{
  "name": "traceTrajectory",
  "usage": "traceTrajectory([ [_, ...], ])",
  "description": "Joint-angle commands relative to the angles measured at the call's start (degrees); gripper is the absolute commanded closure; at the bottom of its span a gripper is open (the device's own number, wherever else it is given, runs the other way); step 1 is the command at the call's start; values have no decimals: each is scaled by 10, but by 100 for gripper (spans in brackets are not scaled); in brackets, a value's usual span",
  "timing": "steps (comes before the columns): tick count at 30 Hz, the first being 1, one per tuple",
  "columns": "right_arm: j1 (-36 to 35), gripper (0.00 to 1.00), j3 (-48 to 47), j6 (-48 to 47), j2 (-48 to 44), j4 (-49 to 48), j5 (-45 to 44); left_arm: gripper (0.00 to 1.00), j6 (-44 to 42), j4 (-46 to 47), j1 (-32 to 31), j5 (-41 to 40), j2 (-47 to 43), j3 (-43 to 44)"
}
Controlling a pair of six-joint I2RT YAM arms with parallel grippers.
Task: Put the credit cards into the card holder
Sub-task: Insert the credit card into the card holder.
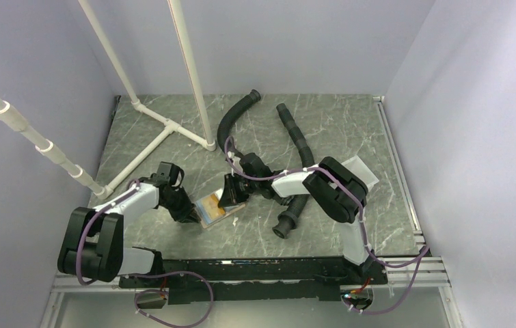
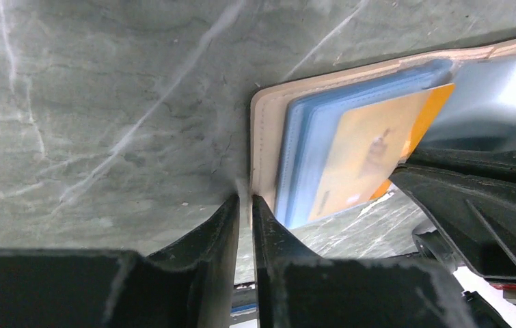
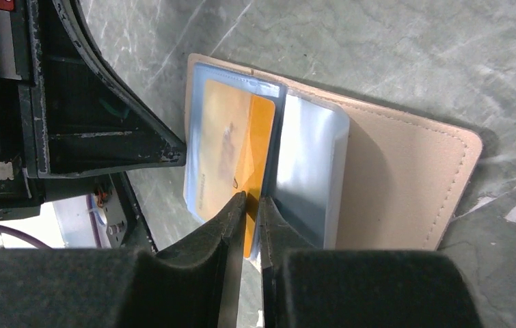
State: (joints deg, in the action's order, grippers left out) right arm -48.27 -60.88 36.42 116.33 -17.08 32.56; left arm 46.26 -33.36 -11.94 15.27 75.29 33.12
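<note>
The tan card holder (image 1: 214, 210) lies open on the marble table between both grippers. In the left wrist view my left gripper (image 2: 245, 201) is shut on the near corner of its tan edge (image 2: 263, 137). An orange-yellow credit card (image 3: 231, 147) sits partly inside a clear blue-tinted sleeve (image 3: 309, 164) of the card holder (image 3: 405, 178). My right gripper (image 3: 249, 202) is shut on that card's bare orange end. The same credit card (image 2: 371, 150) shows in the left wrist view, with a right finger (image 2: 473, 205) beside it. From above, the left gripper (image 1: 192, 217) and right gripper (image 1: 231, 198) flank the holder.
Black corrugated hoses (image 1: 231, 119) (image 1: 294, 137) (image 1: 289, 219) lie behind and under the right arm. A white pipe frame (image 1: 166, 126) stands at the back left. A white tray (image 1: 364, 171) sits behind the right arm's elbow.
</note>
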Motion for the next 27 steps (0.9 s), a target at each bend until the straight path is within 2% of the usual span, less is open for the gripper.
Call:
traceTrajectory([
  [1,-17,86,-19,9,-2,-26,20,81,3,47,-2,-2,21,-5],
  [5,-27,85,-22,24,1,-46,33,82,0,50,-2,-5,33,4],
  [10,-19,76,-30,-50,-36,51,-32,81,-11,24,-2,-21,9,8],
  [15,-20,74,-34,-68,-49,76,-48,81,-14,11,-2,-18,-2,8],
  [19,-22,74,-40,-66,-32,65,-32,80,-16,17,-2,-14,-6,7],
  [27,-53,76,-77,-24,-6,15,16,86,-3,55,-6,15,23,14],
])
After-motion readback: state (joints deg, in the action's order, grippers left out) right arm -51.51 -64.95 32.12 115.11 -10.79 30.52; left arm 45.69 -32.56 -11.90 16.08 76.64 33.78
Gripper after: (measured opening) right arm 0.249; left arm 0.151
